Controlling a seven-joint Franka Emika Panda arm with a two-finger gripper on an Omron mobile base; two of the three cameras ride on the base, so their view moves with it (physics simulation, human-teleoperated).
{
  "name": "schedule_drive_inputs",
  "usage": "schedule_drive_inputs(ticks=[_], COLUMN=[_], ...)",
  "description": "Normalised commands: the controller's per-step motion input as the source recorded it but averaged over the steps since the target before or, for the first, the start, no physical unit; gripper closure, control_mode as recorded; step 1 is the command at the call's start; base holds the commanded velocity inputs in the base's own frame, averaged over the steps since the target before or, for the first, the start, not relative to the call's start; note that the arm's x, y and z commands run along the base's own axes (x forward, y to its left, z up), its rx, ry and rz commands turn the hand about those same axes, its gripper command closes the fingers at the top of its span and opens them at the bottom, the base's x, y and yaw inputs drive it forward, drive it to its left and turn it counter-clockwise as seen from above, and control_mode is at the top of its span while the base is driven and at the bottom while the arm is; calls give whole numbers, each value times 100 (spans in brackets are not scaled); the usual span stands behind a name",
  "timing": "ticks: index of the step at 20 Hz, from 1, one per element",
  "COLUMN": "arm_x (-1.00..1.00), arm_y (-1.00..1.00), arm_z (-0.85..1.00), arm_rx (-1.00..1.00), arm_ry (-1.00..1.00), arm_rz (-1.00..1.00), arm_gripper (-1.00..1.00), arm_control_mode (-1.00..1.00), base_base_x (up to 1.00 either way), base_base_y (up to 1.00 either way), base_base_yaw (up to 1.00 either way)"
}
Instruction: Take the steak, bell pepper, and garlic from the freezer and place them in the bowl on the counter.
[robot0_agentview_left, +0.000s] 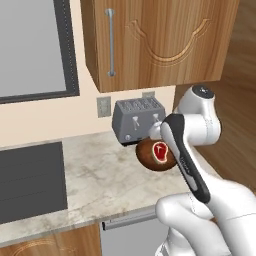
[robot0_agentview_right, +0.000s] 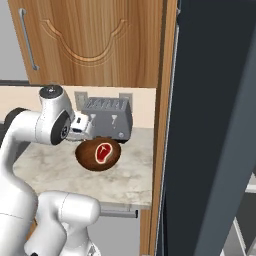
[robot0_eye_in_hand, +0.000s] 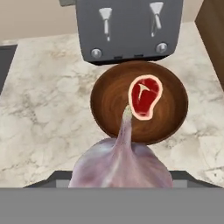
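The garlic (robot0_eye_in_hand: 121, 164) sits right at the gripper (robot0_eye_in_hand: 120, 186), filling the near part of the hand view, a pale pinkish bulb whose long axis runs straight out ahead of the gripper, with the pointed tip leading toward the bowl (robot0_eye_in_hand: 109, 98). The gripper is closed on the garlic; its fingertips show on both sides of the bulb. Just past the tip, ahead of the gripper, the dark brown bowl rests on the counter (robot0_eye_in_hand: 43, 100), and the steak (robot0_eye_in_hand: 145, 96) lies flat inside it, off to one side of the garlic's tip, its narrow end pointing back toward the gripper. Beyond the bowl, farther ahead of the gripper, stands a grey toaster (robot0_eye_in_hand: 129, 28), just beside the bowl's far rim. From the right base view, the gripper (robot0_agentview_right: 82, 126) hangs above the bowl's (robot0_agentview_right: 86, 156) near edge.
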Motion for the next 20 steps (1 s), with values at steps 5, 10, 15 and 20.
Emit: schedule_drive_inputs(ticks=[5, 10, 15, 20], arm_x=[58, 54, 52, 47], arm_y=[0, 0, 0, 0], arm_z=[-68, -48, -52, -49], arm_rx=[0, 0, 0, 0], arm_ry=[12, 13, 14, 7], arm_rz=[0, 0, 0, 0], arm_gripper=[100, 100, 100, 100], arm_control_mode=[-100, -100, -100, -100], base_base_x=[0, 0, 0, 0], base_base_y=[0, 0, 0, 0], base_base_yaw=[0, 0, 0, 0])
